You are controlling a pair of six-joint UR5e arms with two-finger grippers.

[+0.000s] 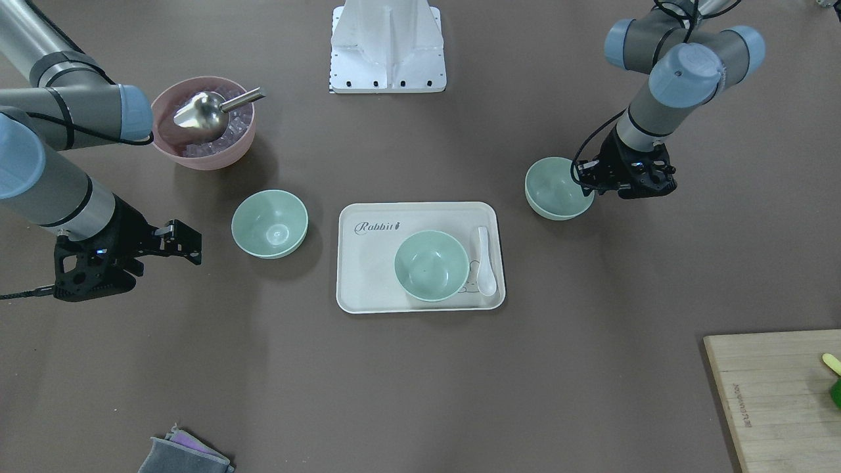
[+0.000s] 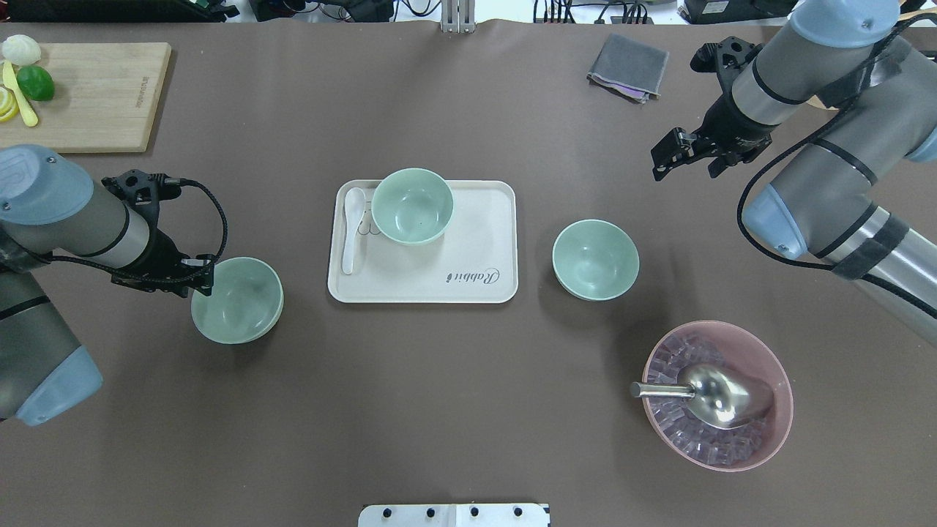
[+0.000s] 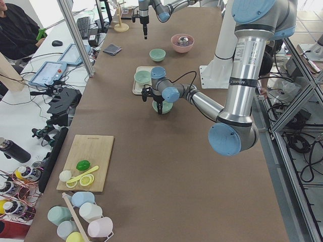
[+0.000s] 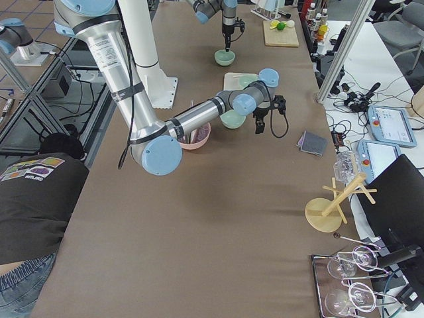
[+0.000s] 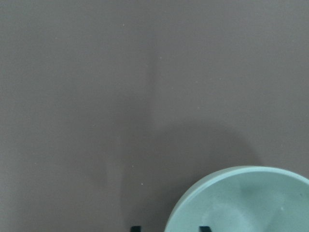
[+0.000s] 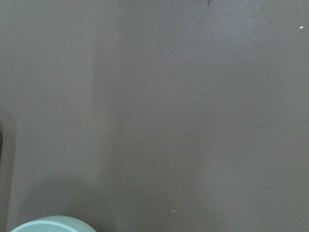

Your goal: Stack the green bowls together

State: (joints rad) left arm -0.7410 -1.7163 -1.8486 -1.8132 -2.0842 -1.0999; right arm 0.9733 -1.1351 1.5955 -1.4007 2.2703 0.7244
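Three to keep track of, and none of them nested yet. Closest to the robot's base, on its right, we've got the pink bowl [image 2: 777, 433] with ice cubes [image 2: 688, 439] and a metal scoop [image 2: 721, 395] lying in it.

A bit further out on the left is the left green bowl [image 2: 241, 304] on the bare table. The left gripper [image 2: 205, 282] is down at its rim with jaws apart. One fingertip is outside the wall and one inside, and as far as we can see they're not pinching.

Over on the right, the right green bowl [image 2: 594, 260] stands upright on its own. Between the two lies the cream tray [image 2: 468, 241], with the third green bowl [image 2: 411, 206] at its far-left part and a white spoon [image 2: 351, 227] just beside it.

Past that, the right gripper [image 1: 187, 243] hangs over bare table, jaws apart, holding nothing.

Farthest out are a folded grey cloth [image 2: 628, 67] on the right and a wooden cutting board [image 2: 95, 95] with a lime [image 2: 35, 83] at the left corner.
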